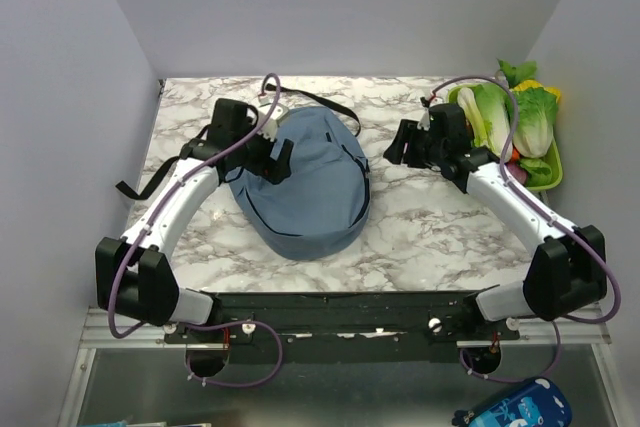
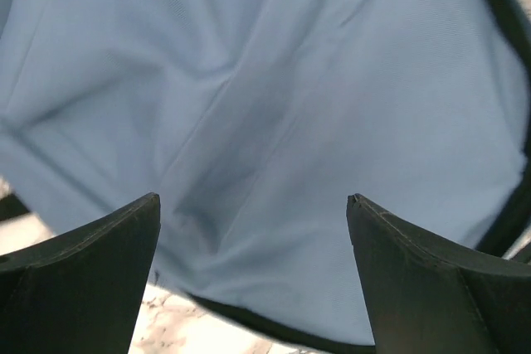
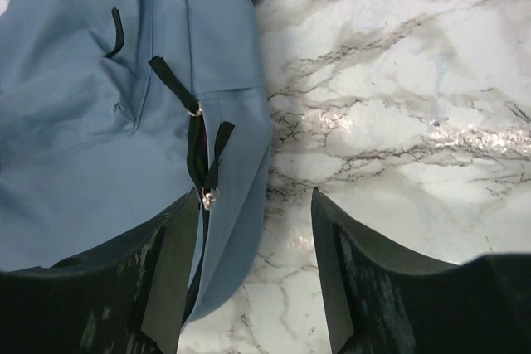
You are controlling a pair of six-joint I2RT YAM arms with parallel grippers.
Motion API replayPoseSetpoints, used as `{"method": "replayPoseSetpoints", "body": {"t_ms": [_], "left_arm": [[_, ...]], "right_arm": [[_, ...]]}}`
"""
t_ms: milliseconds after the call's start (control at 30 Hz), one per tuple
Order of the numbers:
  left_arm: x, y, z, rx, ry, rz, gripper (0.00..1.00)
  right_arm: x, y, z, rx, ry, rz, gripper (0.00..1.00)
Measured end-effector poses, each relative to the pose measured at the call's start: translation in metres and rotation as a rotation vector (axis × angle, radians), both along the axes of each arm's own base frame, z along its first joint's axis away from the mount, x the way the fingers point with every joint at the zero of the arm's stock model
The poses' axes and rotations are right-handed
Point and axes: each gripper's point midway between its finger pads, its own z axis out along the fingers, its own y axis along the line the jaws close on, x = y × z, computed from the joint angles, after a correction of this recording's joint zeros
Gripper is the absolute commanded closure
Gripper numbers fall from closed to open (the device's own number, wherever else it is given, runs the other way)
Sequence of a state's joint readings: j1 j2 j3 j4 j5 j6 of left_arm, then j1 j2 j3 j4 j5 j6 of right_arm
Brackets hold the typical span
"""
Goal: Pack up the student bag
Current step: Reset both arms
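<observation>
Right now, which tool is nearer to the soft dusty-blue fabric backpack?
Left. The open left tool is directly over the backpack; the open right tool is at its right edge, mostly above the white marble table.

The student bag [image 1: 310, 182] is soft cloth, dusty blue and matt, with a fine even weave that falls in shallow creases. Its straps [image 3: 196, 134] are black woven webbing, flat and dull, and one carries a small shiny metal ring [image 3: 194, 110]. The table [image 1: 430, 232] has a white marble look with grey veins, smooth and glossy enough to catch glints of light. The left claw [image 2: 253, 197] is black and matt, seemingly hard plastic, with clean edges. The right claw [image 3: 255, 195] has the same black finish, but its inner faces are scuffed and greyish. The arm shells [image 1: 185, 197] are smooth white plastic with a slight sheen.
</observation>
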State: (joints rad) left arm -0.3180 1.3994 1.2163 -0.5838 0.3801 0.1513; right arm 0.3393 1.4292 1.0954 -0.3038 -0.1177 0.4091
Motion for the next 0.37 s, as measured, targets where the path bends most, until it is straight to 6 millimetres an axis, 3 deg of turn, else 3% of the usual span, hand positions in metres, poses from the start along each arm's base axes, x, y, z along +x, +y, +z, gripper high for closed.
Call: {"method": "replayPoseSetpoints", "body": {"t_ms": [200,367], "left_arm": [[0.009,0.076,-0.031,-0.003,0.054,0.219,0.01],[0.017,0.113,-0.037,-0.030,0.047,0.305,0.01]], "right_arm": [[-0.017,-0.007,-0.004,-0.017,-0.020,0.014,0.34],[-0.021,-0.013,-0.009,-0.032,-0.035,0.006,0.33]]}}
